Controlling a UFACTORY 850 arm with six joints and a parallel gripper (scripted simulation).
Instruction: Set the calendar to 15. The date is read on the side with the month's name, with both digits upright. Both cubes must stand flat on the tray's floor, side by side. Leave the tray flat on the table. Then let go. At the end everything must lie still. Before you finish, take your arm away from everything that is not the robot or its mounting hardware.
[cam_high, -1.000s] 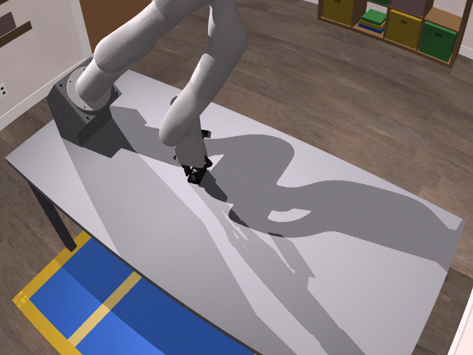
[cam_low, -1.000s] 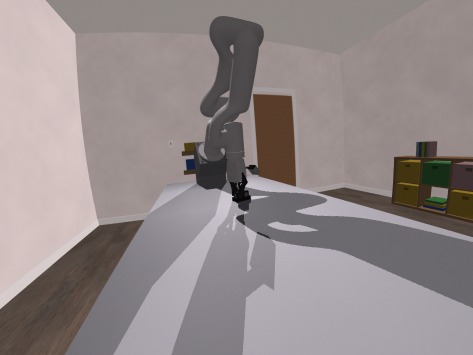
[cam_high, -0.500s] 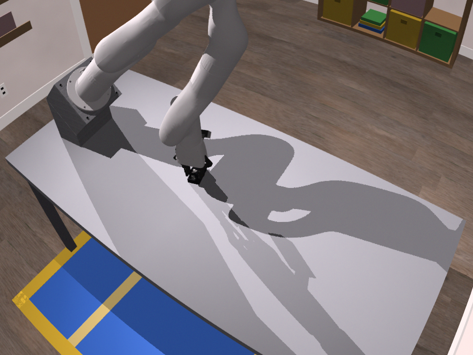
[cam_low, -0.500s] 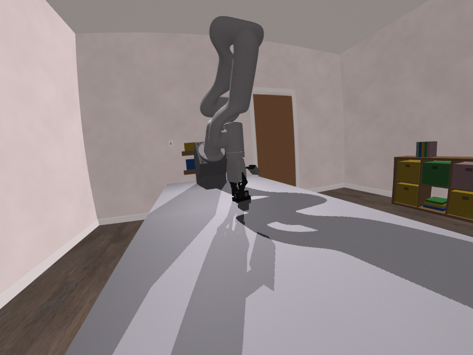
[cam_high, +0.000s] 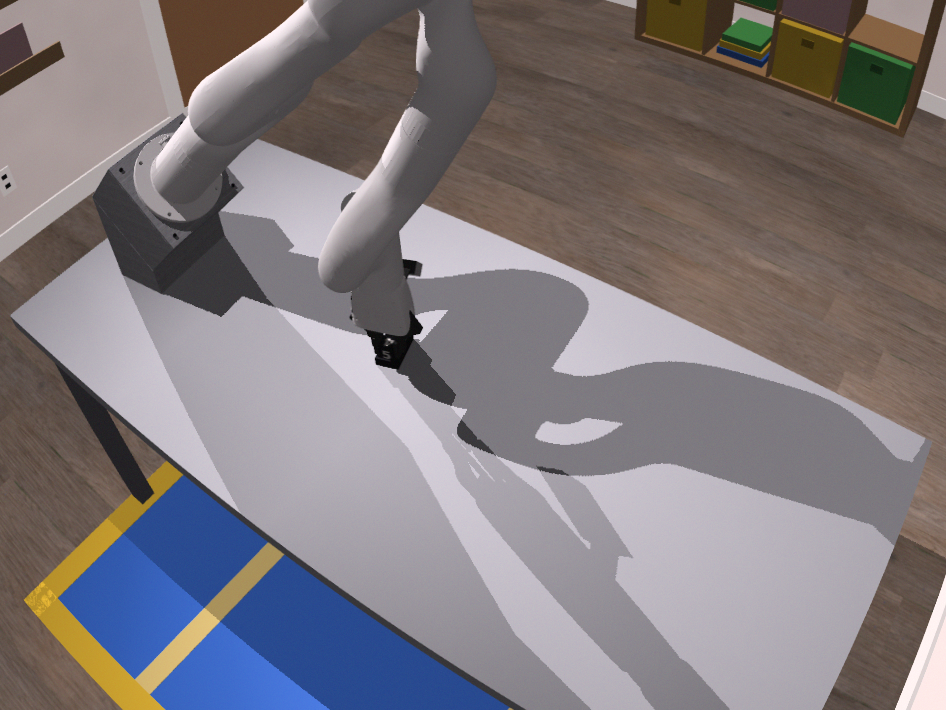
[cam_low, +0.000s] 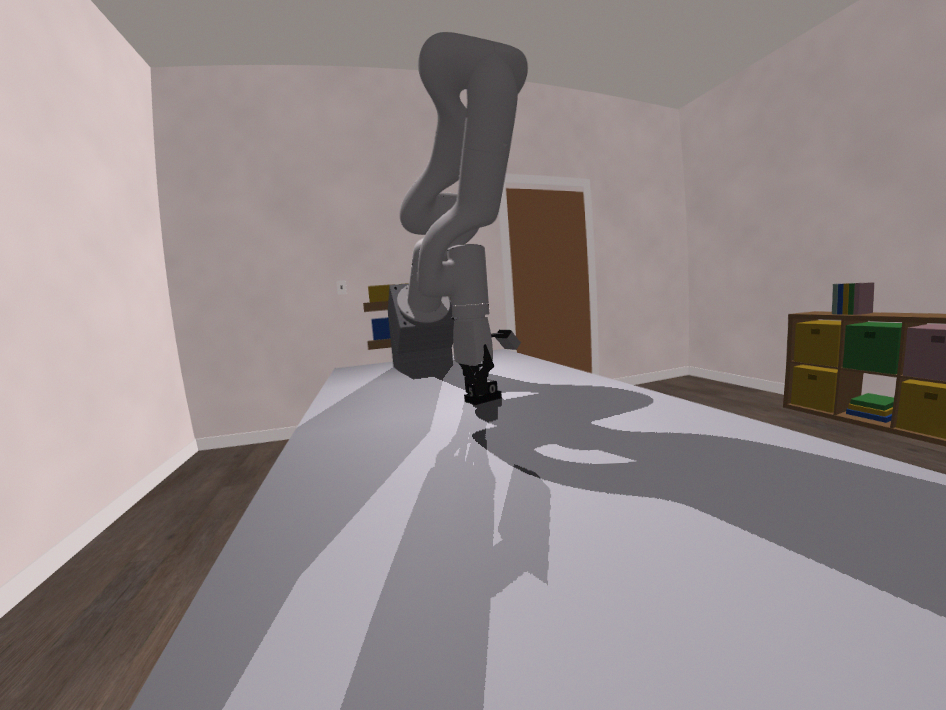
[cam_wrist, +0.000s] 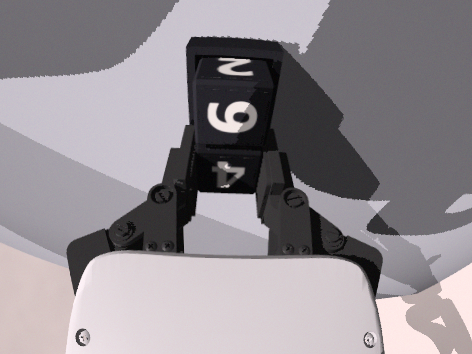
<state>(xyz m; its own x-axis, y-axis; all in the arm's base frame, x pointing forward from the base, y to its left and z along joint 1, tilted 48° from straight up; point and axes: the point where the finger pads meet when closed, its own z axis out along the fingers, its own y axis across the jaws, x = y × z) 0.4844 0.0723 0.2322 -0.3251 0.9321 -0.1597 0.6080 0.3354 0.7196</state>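
Note:
My gripper is shut on a black number cube, with one finger on each side of it. In the wrist view two cubes show white digits: a 2 and a 9 or 6 on the far one, and a 4 on the near one, between the fingers. A dark rim frames the far cube's far end; it is the tray's. In the top view a cube shows a 5 and sits low over the table's middle left, under the gripper. The exterior view shows the same cube. The black tray and a second cube are visible.
The arm's grey base block stands at the table's far left corner. A blue and yellow mat lies on the floor by the table's near edge. A shelf with coloured bins stands far off across the room.

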